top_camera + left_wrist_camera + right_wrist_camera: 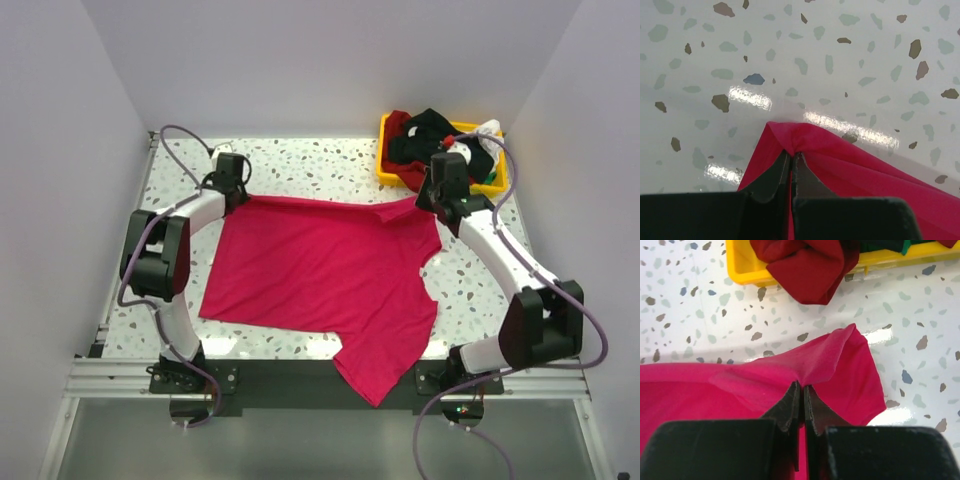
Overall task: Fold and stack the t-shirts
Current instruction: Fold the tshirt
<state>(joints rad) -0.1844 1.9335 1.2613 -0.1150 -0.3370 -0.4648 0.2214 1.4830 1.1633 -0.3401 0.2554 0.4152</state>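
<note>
Left tool [791, 155]: pinched shut on a far corner of my pink t-shirt [320, 275]
Right tool [801, 387]: pinched shut on the other far corner
Why: so I can stretch it flat on the bench [320, 165]

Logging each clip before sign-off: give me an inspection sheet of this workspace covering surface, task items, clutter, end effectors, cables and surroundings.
Surface: speckled glossy table, with glare patches.
Job's things: crimson-pink t-shirt spread flat, one part overhanging the near edge; heaped shirts, dark red, black and white, in the yellow bin at the far right.
Clutter: nothing seen.
End effectors: left end effector shut on the pink shirt's far left corner; right end effector shut on its far right edge.
Cables: purple cables loop along both arms, off the cloth.
Surroundings: plain pale walls.
</note>
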